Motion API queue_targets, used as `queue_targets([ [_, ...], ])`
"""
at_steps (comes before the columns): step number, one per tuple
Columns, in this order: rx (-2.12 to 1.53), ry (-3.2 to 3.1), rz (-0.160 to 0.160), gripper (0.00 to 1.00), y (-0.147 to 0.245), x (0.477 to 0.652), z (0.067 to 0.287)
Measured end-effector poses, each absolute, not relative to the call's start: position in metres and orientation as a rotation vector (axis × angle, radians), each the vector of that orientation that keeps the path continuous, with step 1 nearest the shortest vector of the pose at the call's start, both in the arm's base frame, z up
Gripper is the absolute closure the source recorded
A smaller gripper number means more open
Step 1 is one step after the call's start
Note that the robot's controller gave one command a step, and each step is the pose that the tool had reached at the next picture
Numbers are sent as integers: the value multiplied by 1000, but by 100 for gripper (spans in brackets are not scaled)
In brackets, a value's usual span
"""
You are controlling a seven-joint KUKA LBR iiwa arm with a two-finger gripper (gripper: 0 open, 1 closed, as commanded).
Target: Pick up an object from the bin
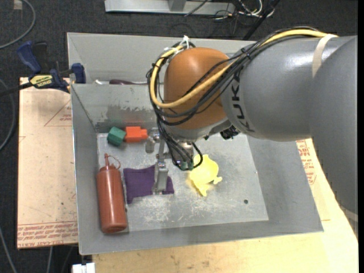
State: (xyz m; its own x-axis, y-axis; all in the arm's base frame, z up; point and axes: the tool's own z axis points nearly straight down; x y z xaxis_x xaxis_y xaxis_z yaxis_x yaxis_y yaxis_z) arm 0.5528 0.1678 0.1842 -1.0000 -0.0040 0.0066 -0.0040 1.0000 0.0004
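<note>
Grey metal bin [227, 212], contents as seen from the near rim to the far wall:

1. Red-brown squeeze bottle [111, 201], lying on its side along the left wall, nozzle pointing to the far side.
2. Purple cloth piece [138, 183], flat on the floor just right of the bottle, about mid-bin.
3. Gripper [162, 187], lowered onto the right edge of the purple cloth; whether it is clenched on the cloth or released cannot be told from here.
4. Yellow crumpled thing [205, 175], just right of the gripper, apart from the cloth.
5. Green block [116, 135] and orange block [135, 133], touching side by side near the far wall, left of centre.
6. Orange wrist cover [193, 84] with looped cables, above the gripper.
</note>
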Motion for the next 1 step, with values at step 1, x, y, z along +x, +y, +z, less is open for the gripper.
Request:
queue_targets([
  [1, 1, -3142, -3, 0, 167, 554, 189],
])
